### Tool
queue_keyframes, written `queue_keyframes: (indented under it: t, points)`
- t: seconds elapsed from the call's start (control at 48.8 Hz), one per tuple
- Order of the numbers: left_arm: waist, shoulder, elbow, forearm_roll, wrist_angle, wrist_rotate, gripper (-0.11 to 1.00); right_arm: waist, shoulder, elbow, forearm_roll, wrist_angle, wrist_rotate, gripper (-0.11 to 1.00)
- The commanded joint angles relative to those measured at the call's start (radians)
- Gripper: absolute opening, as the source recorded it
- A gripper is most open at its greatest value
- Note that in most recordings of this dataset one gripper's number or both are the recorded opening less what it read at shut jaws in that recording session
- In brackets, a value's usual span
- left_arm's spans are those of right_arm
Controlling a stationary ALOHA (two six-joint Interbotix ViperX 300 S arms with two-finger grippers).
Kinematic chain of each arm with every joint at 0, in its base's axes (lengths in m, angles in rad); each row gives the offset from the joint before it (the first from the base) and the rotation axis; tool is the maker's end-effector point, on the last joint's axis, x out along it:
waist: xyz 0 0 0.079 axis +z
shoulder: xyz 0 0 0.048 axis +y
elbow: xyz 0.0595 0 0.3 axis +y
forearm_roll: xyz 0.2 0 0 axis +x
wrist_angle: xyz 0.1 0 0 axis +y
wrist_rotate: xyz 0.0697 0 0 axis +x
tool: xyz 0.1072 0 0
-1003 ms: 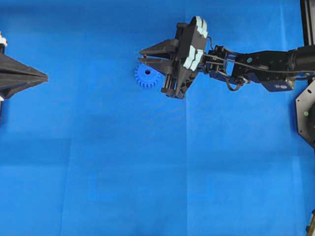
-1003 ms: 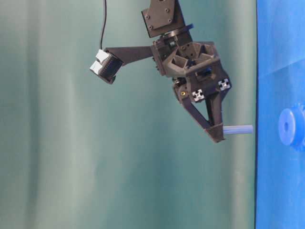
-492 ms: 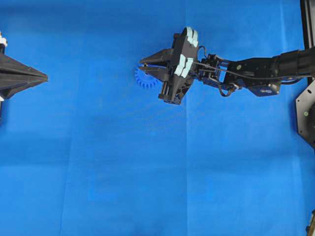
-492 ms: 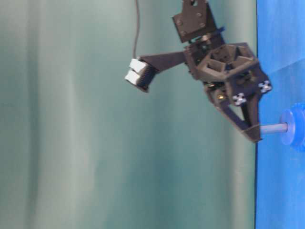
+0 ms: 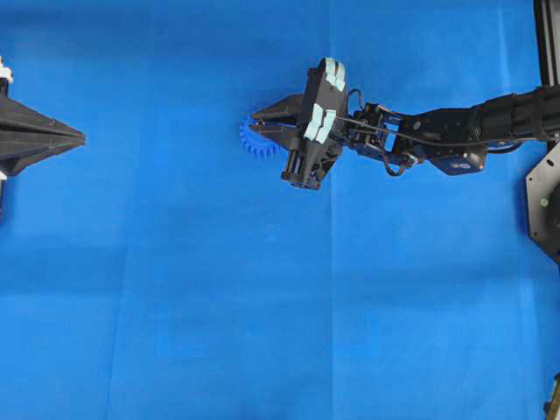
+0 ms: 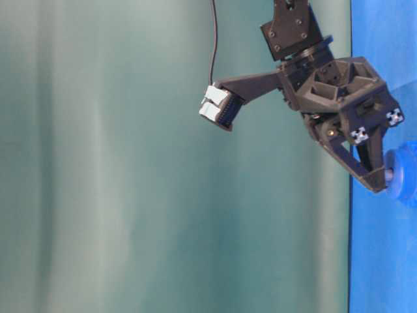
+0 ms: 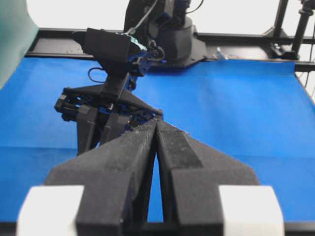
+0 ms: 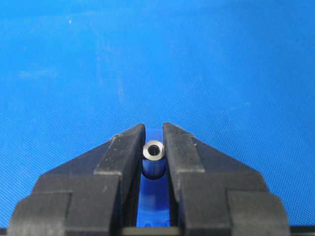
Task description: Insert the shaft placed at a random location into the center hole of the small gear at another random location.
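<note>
My right gripper (image 5: 264, 124) is shut on the shaft (image 8: 154, 150), a small silvery pin seen end-on between the black fingers. It stands right over the small blue gear (image 5: 252, 142), whose teeth show beside the fingers. In the table-level view the fingertips (image 6: 376, 180) nearly touch the gear's hub (image 6: 402, 171), and only a short stub of the shaft (image 6: 388, 174) shows between them. The center hole is hidden by the shaft. Blue plastic of the gear (image 8: 156, 201) shows beneath the pin. My left gripper (image 5: 77, 137) is shut and empty at the far left; it also shows in the left wrist view (image 7: 156, 122).
A blue cloth (image 5: 262, 306) covers the whole table. The right arm (image 5: 437, 131) reaches in from the right edge. Black frame parts (image 5: 544, 192) stand at the right border. The right arm's wrist camera (image 6: 218, 107) sticks out beside its gripper.
My right gripper has come down onto the gear with the shaft. The shaft, held clear of the gear a second ago, now shows only a short stub at the hub.
</note>
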Motion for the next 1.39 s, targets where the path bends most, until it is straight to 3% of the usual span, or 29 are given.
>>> queue_keyframes:
  t: [0.0,0.635,0.717,0.983,1.147,1.372]
  points:
    - [0.002,0.005,-0.011,0.0,-0.005,-0.002,0.0,-0.003,-0.017,-0.008,0.002,-0.008,-0.002,0.03]
    - [0.0,0.003,-0.008,0.0,-0.005,-0.002,0.0,-0.002,-0.017,-0.018,0.0,0.037,-0.003,0.04]
    - [0.002,0.005,-0.008,0.002,-0.005,-0.002,0.0,-0.002,-0.023,-0.018,0.0,0.051,-0.003,0.14]
    - [0.002,0.005,-0.008,0.002,0.002,-0.002,0.0,-0.002,-0.08,-0.017,0.0,0.089,-0.008,0.85]
    - [0.002,0.003,-0.008,0.0,0.002,-0.002,0.0,-0.002,-0.144,-0.011,-0.003,0.112,-0.015,0.77]
    - [0.002,0.005,-0.008,0.0,0.002,-0.002,0.0,-0.002,-0.244,-0.011,-0.006,0.187,-0.02,0.77]
